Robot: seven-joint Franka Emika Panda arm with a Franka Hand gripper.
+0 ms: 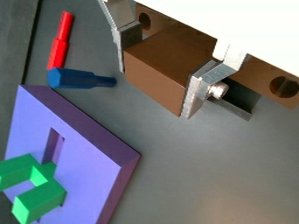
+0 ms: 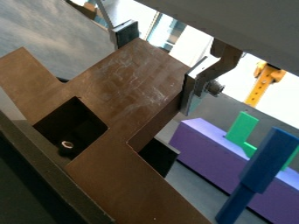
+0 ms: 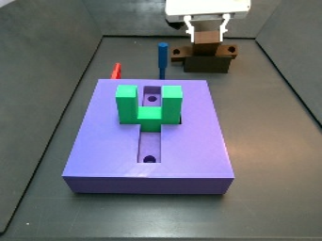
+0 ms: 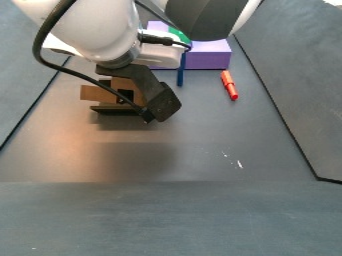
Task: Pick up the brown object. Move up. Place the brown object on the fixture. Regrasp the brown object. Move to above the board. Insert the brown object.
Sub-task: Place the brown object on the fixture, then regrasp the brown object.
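The brown object (image 1: 163,66) lies across the dark fixture (image 3: 205,67) at the far end of the floor, beyond the board (image 3: 101,141). My gripper (image 1: 163,59) stands over it, and both silver fingers press against the sides of its blocky middle part (image 2: 135,83). In a side view the gripper (image 3: 205,42) comes down at a slant onto the bar (image 3: 205,54). The arm hides most of the piece in a side view, where an end (image 4: 96,95) shows above the fixture (image 4: 118,112). The purple board (image 1: 70,149) carries a green U-shaped block (image 3: 149,104) over its groove.
A blue peg (image 3: 163,56) stands upright between the board and the fixture, close to the gripper's side. A red peg (image 3: 116,69) lies on the floor by the board's far left corner. Dark walls ring the floor.
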